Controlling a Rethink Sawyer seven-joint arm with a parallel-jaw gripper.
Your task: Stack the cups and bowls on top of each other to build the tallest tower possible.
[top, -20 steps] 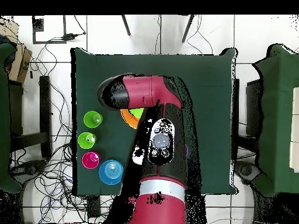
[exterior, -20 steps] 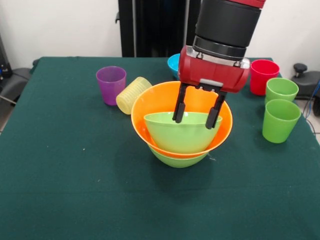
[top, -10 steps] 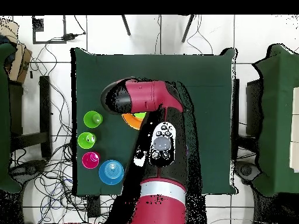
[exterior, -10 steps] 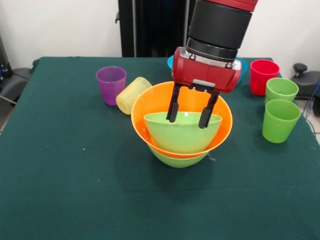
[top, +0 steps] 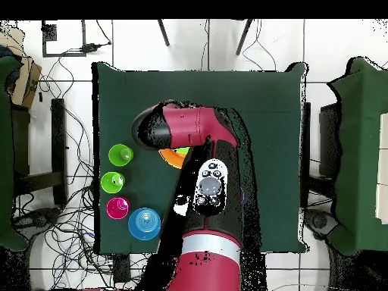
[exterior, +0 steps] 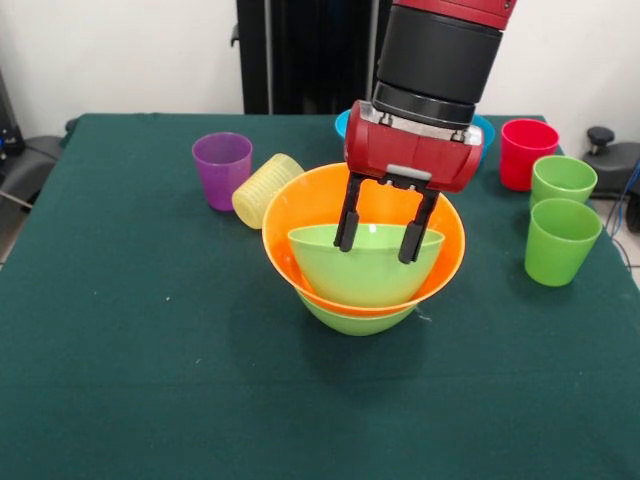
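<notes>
Gripper (exterior: 377, 243): shifted toward the purple-cup side of the table and lowered slightly toward the top green bowl (exterior: 365, 265) since 1 s ago; fingers spread.

table (exterior: 120, 330): dark green cloth
top bowl (exterior: 365, 265): lime green
big bowl (exterior: 310, 210): orange
bottom bowl (exterior: 355, 320): lime green
purple cup (exterior: 221, 170): translucent purple
ribbed cup (exterior: 262, 188): pale yellow, ribbed all round
red cup (exterior: 526, 153): red
green cups (exterior: 557, 241) (exterior: 562, 181): light green, both plain
blue bowl (top: 144, 223): light blue
gripper (exterior: 377, 246): black fingers, red body
arm (exterior: 440, 50): black with a silver ring; red and black from overhead
floor (top: 333, 42): white tiles, dark cables
</notes>
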